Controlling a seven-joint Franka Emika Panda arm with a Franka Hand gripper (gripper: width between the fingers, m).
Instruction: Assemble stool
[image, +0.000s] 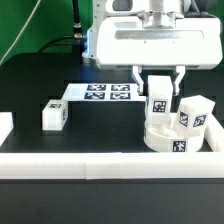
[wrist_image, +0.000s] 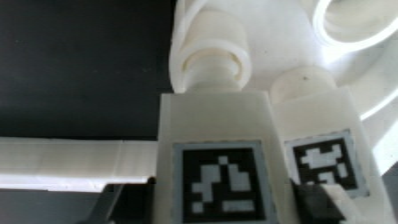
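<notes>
Stool: found part-built, with seat (image: 160, 140) lying flat against front rail (image: 90, 165) toward the exterior view's right, probably lodged there to prevent sliding or turning while legs go in. Noted first leg (image: 196, 115) leaning to one side on seat, unclear whether fitted. Noted second leg (image: 159, 103) held tilted in gripper (image: 160, 90) directly above seat, with jaws drawn in narrow on its sides; judged to be kept tilted so as to bring its round end (wrist_image: 214, 65) squarely to a socket. Found third leg (image: 53, 116) loose on table (image: 40, 80), well apart toward the exterior view's left, near marker board (image: 100, 93). Unable to confirm whether second leg touches seat or has entered a socket, owing to masking by the leg itself in both views. Made out a ring-shaped socket in the wrist view.
</notes>
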